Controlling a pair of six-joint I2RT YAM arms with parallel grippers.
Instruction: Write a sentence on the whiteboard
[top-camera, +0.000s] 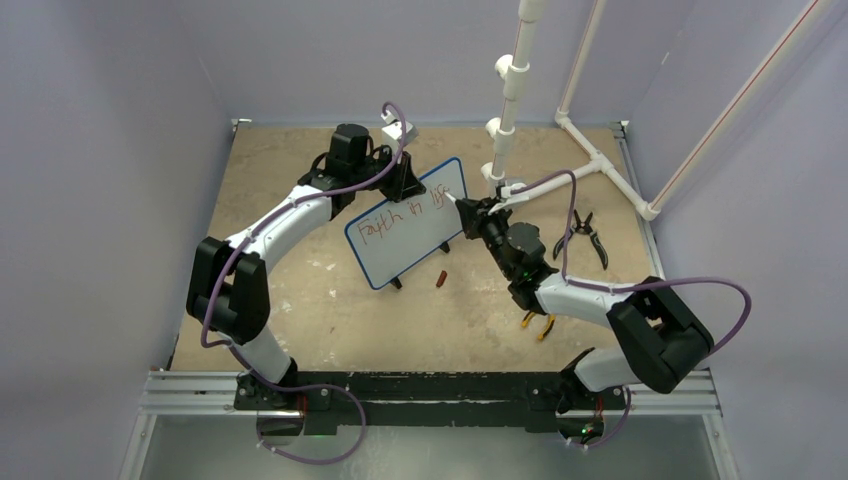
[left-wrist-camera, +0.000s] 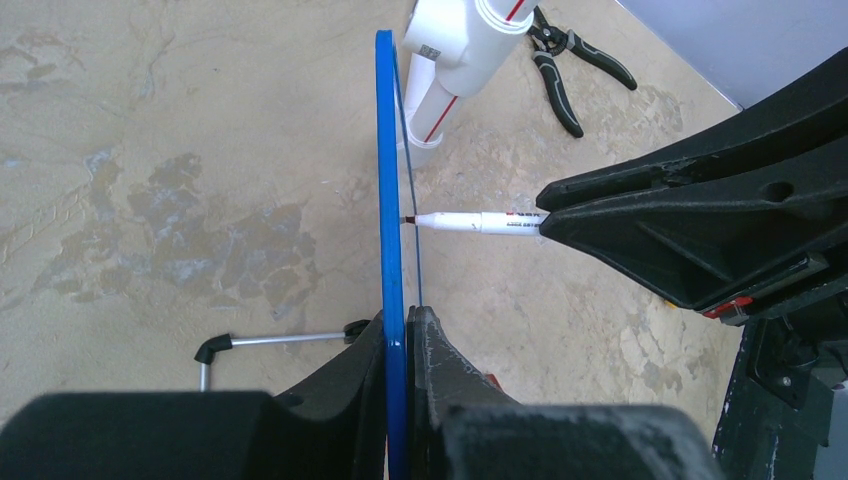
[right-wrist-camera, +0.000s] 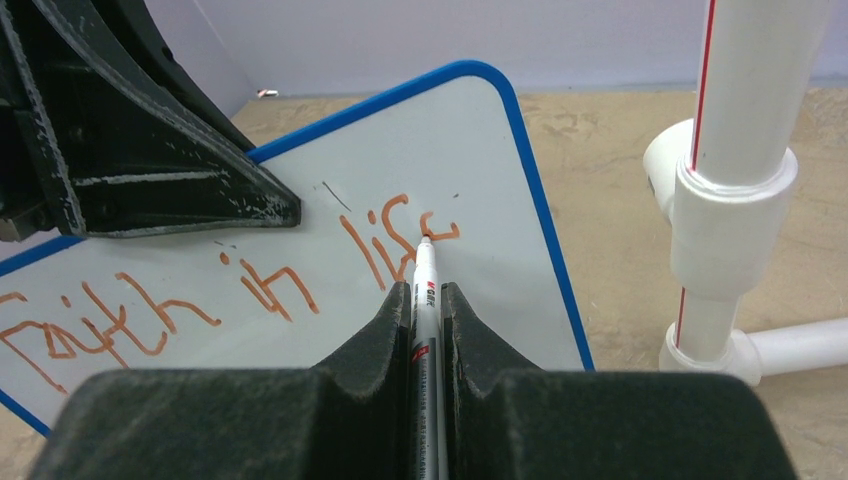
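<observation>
Fingers of the right tool (right-wrist-camera: 427, 295) are pressed together on a white marker (right-wrist-camera: 424, 262), which lies in the slot between them with its tip pointing away from the wrist. The tip touches the white face of the whiteboard (right-wrist-camera: 455, 130), at the end of the sentence (right-wrist-camera: 270, 290). That red handwriting runs in one line and reads "Faith in lif", followed by a partly formed letter under the tip.

The left tool (left-wrist-camera: 405, 322) is clamped on the board's thin blue rim along its upper edge, one finger on each face. From its wrist view the board shows edge-on, with the marker meeting it from the right at a right angle.

From above, the whiteboard stands tilted near the middle of the desk (top-camera: 300, 300), a little toward the far edge, between the two tools, with its small black feet down at the surface. A small red cap (top-camera: 441, 277) lies on the desk just in front of the board's near right corner. A white PVC pipe frame (top-camera: 510, 90) rises just beyond the board's right end. Black pliers (top-camera: 585, 235) lie near the desk's right edge, well apart from the board. Orange-handled pliers (top-camera: 537, 322) lie partly under the right arm.
</observation>
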